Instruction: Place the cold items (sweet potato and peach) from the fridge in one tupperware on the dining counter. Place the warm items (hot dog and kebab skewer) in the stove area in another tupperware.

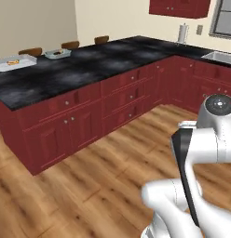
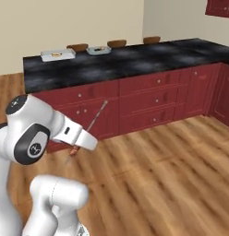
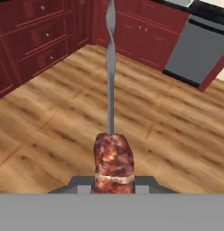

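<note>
My gripper (image 3: 114, 182) is shut on the kebab skewer (image 3: 113, 155). A browned chunk of meat sits between the fingers, and the metal rod (image 3: 110, 67) points away over the wood floor. In the right base view the kebab skewer (image 2: 91, 124) slants up from the gripper (image 2: 75, 150) in front of the red cabinets. Two tupperware containers stand at the far end of the dark dining counter (image 1: 89, 65). The left tupperware (image 1: 15, 62) holds something orange and red, and I cannot make out what is in the right tupperware (image 1: 57, 53). Both containers also appear in the right base view, the first tupperware (image 2: 57, 55) and the second tupperware (image 2: 99, 50).
Red cabinets (image 1: 89, 121) with drawers run under the L-shaped counter. Chair backs (image 1: 71, 44) rise behind it. A sink (image 1: 220, 56) and a paper towel roll (image 1: 182, 33) sit at the far right. A grey dishwasher front (image 3: 199, 54) is ahead. Open wood floor (image 1: 89, 186) lies between me and the counter.
</note>
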Controlling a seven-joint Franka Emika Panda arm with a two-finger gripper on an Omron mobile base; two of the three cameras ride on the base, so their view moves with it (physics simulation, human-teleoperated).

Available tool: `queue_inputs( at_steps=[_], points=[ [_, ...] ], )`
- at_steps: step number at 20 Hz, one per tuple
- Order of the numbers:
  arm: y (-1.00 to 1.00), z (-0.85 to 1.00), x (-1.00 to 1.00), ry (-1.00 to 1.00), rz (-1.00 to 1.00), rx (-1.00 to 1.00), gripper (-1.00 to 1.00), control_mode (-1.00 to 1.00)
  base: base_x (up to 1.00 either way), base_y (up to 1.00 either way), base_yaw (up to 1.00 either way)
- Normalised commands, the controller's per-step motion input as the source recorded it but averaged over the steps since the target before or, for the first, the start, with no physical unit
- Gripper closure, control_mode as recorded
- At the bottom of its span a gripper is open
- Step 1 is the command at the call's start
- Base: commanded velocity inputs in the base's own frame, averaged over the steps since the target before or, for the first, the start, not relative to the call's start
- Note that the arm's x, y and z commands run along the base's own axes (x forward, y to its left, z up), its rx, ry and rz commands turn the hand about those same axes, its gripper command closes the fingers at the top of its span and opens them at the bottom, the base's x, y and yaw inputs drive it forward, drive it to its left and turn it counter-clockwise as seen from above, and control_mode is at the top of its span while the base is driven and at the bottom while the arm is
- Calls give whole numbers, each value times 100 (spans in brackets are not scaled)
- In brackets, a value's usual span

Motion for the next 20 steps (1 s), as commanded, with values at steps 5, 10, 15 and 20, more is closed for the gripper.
queue_inputs(
  at_steps=[5,10,15,20],
  points=[
    [0,0,0,0,0,0,100,100,55,99,16],
    [0,0,0,0,0,0,100,100,25,99,16],
    [0,0,0,0,0,0,100,100,13,94,17],
    [0,0,0,0,0,0,100,100,6,99,13]
  ],
)
